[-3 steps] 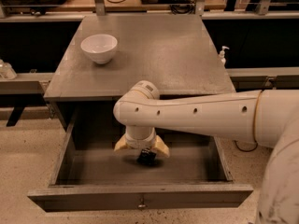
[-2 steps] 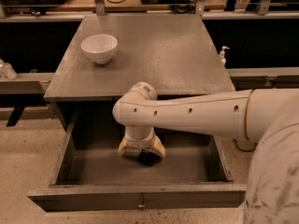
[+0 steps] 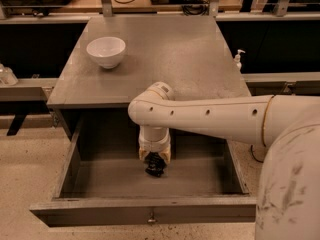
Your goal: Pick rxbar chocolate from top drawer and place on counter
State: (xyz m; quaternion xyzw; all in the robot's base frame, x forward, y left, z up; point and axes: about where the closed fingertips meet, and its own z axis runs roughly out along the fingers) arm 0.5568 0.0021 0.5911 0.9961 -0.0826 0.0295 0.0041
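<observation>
The top drawer [image 3: 100, 210] of the grey cabinet stands pulled open, with a small knob on its front panel. My gripper [image 3: 155, 160] reaches down into the middle of the drawer from the white arm that comes in from the right. Its tan fingers [image 3: 144, 154] are drawn in around a small black thing, the rxbar chocolate [image 3: 155, 169], which sticks out below them at the drawer floor. I cannot tell whether the bar is lifted or resting. The counter [image 3: 170, 54] is the grey cabinet top behind the drawer.
A white bowl [image 3: 105, 50] stands on the counter's back left. A small pump bottle [image 3: 239, 59] stands just off the counter's right edge. Drawer walls flank the gripper on both sides. Dark shelving and cables run along the back, with pale speckled floor [image 3: 25, 174] on the left.
The gripper's fingers were spread wide over the black bar and have drawn in around it. The arm has shifted only slightly.
</observation>
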